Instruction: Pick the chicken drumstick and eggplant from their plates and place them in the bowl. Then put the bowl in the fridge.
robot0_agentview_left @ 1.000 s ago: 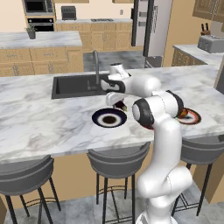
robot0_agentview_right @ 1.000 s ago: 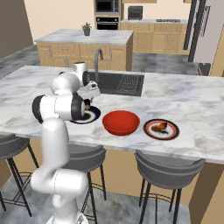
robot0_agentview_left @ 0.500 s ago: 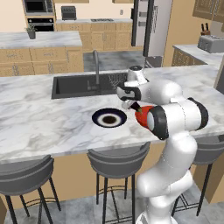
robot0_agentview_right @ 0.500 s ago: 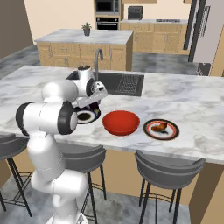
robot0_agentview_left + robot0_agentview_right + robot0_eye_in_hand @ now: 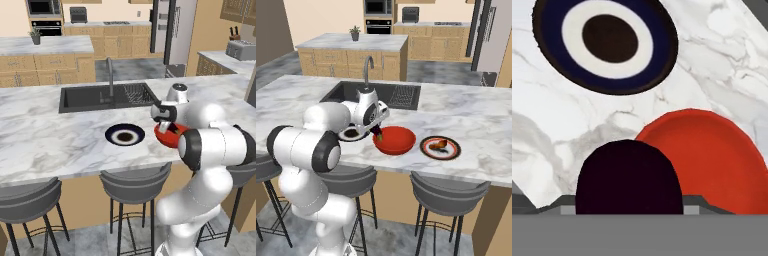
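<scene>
In the hand view the dark purple eggplant [image 5: 628, 176] sits between the jaws of my gripper [image 5: 377, 130], which is shut on it. It hangs over the counter just beside the near rim of the red bowl [image 5: 395, 141]. The black-rimmed plate [image 5: 350, 134] with its white ring lies bare to the left of the bowl. To the right of the bowl lies the reddish-brown-rimmed plate [image 5: 440, 148], with the orange-brown chicken drumstick [image 5: 437, 145] on it. In the left base view my arm covers much of the bowl [image 5: 169, 137]. The grey fridge [image 5: 172, 30] stands shut across the kitchen.
A dark sink [image 5: 105, 96] with a tall faucet [image 5: 109, 70] lies behind the plates. Bar stools [image 5: 448, 192] stand under the counter's front edge. A second island [image 5: 351, 52] and wooden cabinets are further back.
My arm has swung from over the black-rimmed plate to the right, carrying the eggplant to the bowl's rim. The plates and the bowl have not moved.
</scene>
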You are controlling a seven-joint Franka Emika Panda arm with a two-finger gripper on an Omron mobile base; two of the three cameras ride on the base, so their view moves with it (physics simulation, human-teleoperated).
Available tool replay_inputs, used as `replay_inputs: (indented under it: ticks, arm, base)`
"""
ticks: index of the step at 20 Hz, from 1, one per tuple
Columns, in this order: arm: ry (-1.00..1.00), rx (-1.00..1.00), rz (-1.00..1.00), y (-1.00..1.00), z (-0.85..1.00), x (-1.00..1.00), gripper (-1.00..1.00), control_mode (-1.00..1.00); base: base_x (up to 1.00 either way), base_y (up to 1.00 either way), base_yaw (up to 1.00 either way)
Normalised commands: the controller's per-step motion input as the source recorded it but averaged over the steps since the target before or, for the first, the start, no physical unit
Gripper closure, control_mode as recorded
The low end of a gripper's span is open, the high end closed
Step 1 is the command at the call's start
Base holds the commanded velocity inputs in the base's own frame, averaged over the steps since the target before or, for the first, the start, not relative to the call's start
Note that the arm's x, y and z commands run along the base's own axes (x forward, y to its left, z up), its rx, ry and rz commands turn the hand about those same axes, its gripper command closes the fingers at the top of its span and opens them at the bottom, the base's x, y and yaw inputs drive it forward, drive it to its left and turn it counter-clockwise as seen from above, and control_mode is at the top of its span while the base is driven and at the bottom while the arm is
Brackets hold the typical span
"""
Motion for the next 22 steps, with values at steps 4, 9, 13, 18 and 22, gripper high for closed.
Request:
replay_inputs:
  ticks: [4,9,13,18,22]
  arm:
    - [0.33,-0.18,0.17,-0.34,0.04,0.2,1.0,-1.0]
    - [0.3,-0.1,0.24,-0.27,-0.02,0.24,1.0,-1.0]
    - [0.2,-0.01,0.21,-0.2,-0.07,0.18,1.0,-1.0]
    - [0.15,0.01,0.19,-0.15,-0.19,0.09,1.0,-1.0]
    - [0.04,0.0,0.13,-0.07,-0.3,0.1,1.0,-1.0]
  base:
    - [0.0,0.0,0.0]
    - [0.0,0.0,0.0]
    - [0.0,0.0,0.0]
    - [0.0,0.0,0.0]
    - [0.0,0.0,0.0]
